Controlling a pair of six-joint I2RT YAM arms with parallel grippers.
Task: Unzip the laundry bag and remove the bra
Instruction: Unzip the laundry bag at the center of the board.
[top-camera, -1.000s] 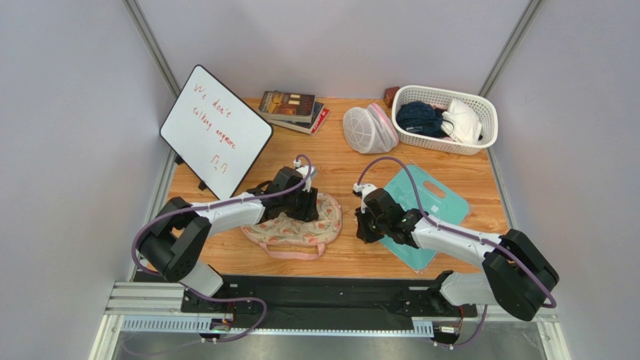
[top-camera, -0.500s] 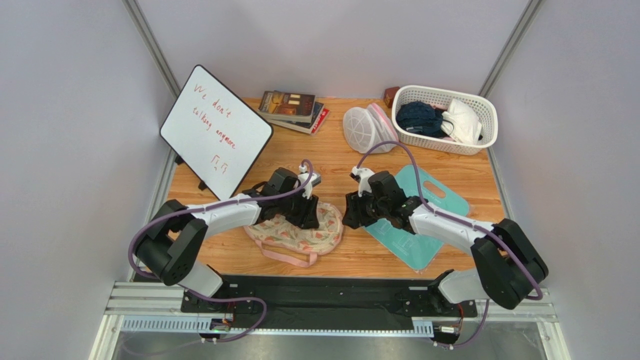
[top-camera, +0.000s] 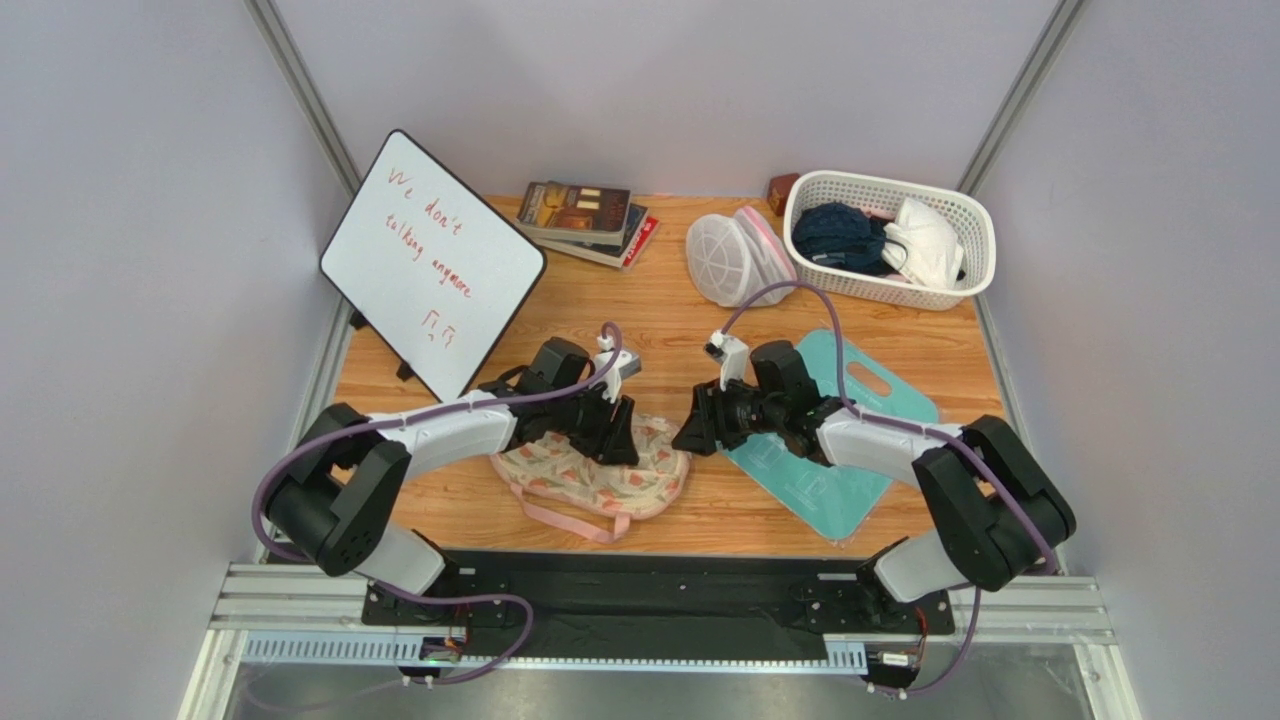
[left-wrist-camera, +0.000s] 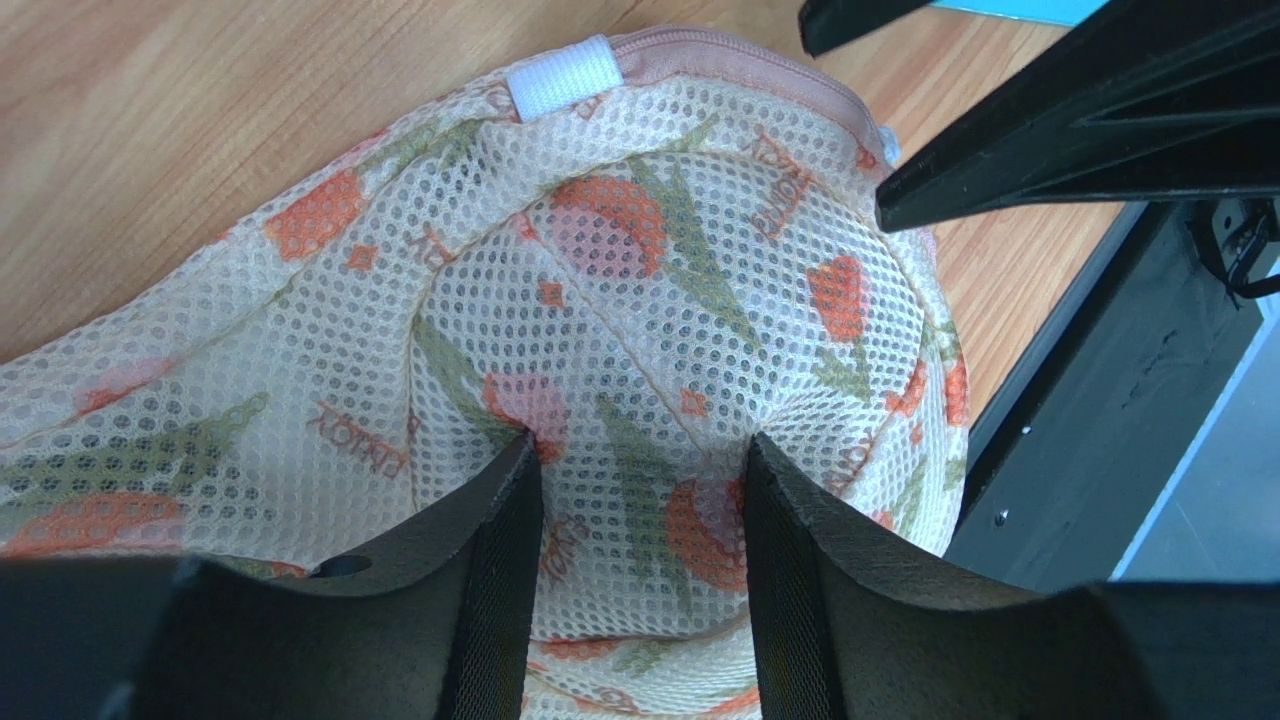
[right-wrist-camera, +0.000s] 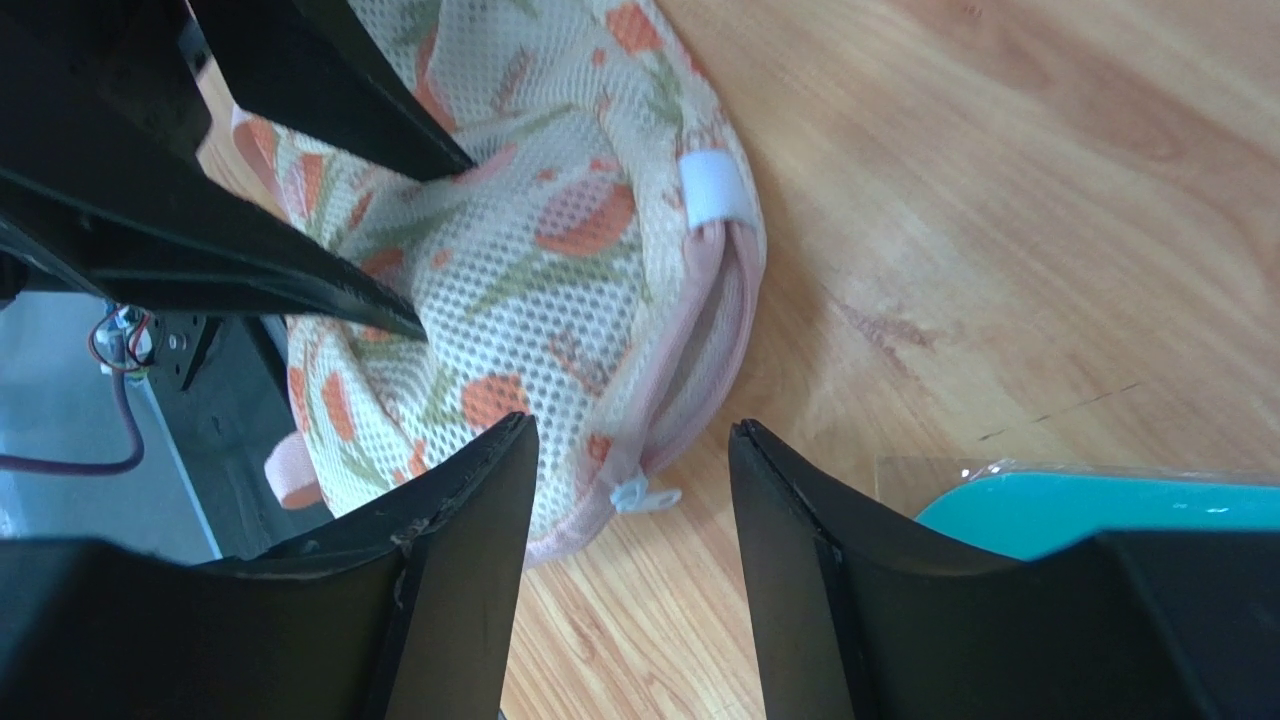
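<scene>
The laundry bag (top-camera: 594, 477), cream mesh with orange flowers and pink edging, lies flat on the table's near middle. My left gripper (top-camera: 613, 435) presses down on its right lobe, and in the left wrist view a bulging fold of the laundry bag (left-wrist-camera: 661, 270) is pinched between the fingers of the left gripper (left-wrist-camera: 639, 465). My right gripper (top-camera: 691, 432) stands open at the bag's right edge. In the right wrist view the small pale zipper pull (right-wrist-camera: 643, 492) lies untouched between the open fingers of the right gripper (right-wrist-camera: 628, 450), on the bag's (right-wrist-camera: 526, 285) pink zipper seam. The bra is hidden.
A teal cutting board (top-camera: 842, 480) lies under the right arm. At the back stand a tilted whiteboard (top-camera: 431, 258), stacked books (top-camera: 583, 219), a white mesh dome bag (top-camera: 739, 258) and a white basket (top-camera: 887, 288) holding clothes. The black base rail runs along the near edge.
My right gripper has opened and moved left from over the teal board to the bag's right edge. The left gripper kept its hold, and the bag shifted slightly.
</scene>
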